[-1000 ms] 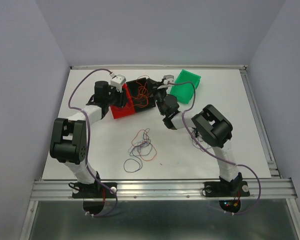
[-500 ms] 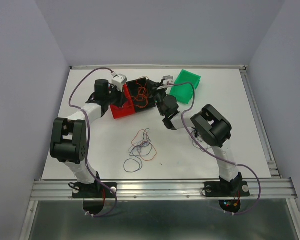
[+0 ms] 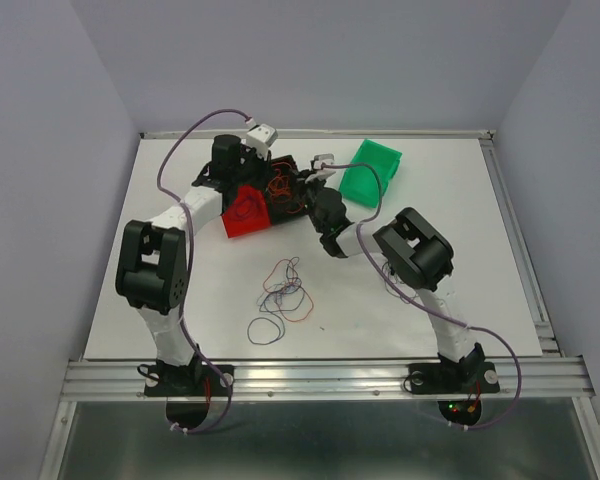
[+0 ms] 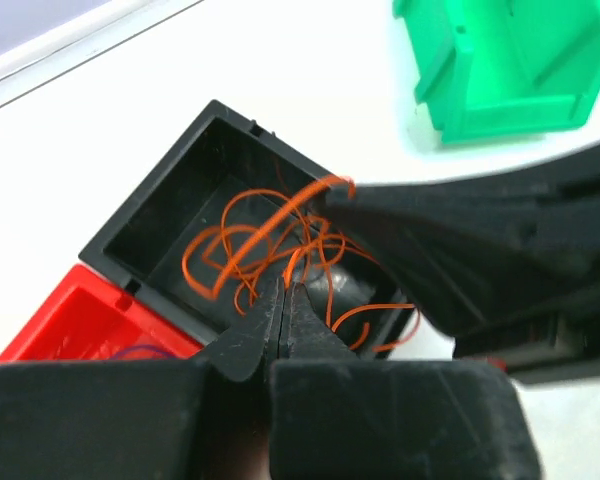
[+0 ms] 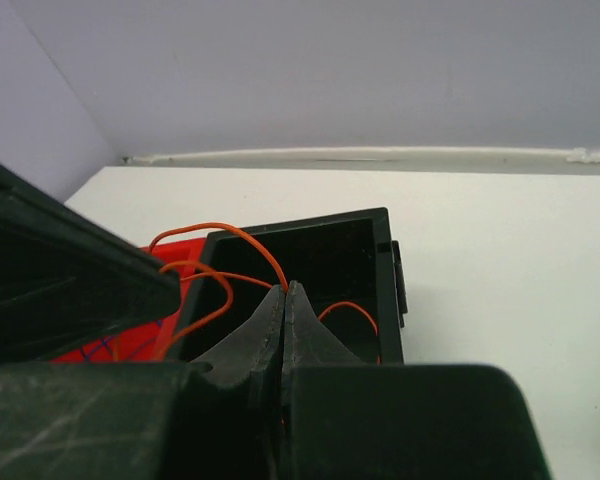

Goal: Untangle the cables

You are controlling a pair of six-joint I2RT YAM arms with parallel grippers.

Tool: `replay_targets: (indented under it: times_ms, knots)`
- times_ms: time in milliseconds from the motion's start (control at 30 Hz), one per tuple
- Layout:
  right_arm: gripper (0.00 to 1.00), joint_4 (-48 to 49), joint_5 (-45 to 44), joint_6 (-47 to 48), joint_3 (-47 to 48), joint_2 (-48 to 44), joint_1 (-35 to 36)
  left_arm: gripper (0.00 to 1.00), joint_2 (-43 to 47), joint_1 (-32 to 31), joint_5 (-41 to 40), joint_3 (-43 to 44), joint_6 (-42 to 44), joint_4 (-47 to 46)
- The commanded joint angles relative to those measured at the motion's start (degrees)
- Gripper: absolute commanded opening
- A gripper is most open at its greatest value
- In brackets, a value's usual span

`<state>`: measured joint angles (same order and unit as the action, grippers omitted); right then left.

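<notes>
Left gripper (image 4: 285, 298): now over the black bin (image 4: 165, 200) at upper centre, right of its earlier spot. Jaws pressed together. Right gripper (image 5: 285, 298): likewise closed, and both apparently pinch the orange cables (image 4: 280, 215).

I operate in a robot lab cell: plain lilac walls (image 3: 40, 150) enclose a white tabletop (image 3: 480, 200), and an aluminium rail (image 3: 320, 376) holds the left arm (image 3: 145, 275) and right arm (image 3: 415, 250).

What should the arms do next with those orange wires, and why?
Likely ease the left tool and right tool slowly apart: both look shut on the orange wires looped together in the black bin, so a gentle pull may separate the strands.
</notes>
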<state>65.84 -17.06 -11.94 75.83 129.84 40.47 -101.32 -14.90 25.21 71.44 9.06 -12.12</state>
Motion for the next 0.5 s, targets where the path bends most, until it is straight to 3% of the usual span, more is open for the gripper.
replay_targets:
  times_ms: [0,467]
  knots:
    - [0.0,-5.5,-0.9,-0.2,4.8,0.7,0.6,0.0,-4.0,0.2,-3.6,6.7,-1.7,0.5]
    - [0.0,-25.8,-5.3,3.4,15.3,5.0,2.9,0.0,-16.0,-3.3,-15.6,22.0,-0.8,6.4]
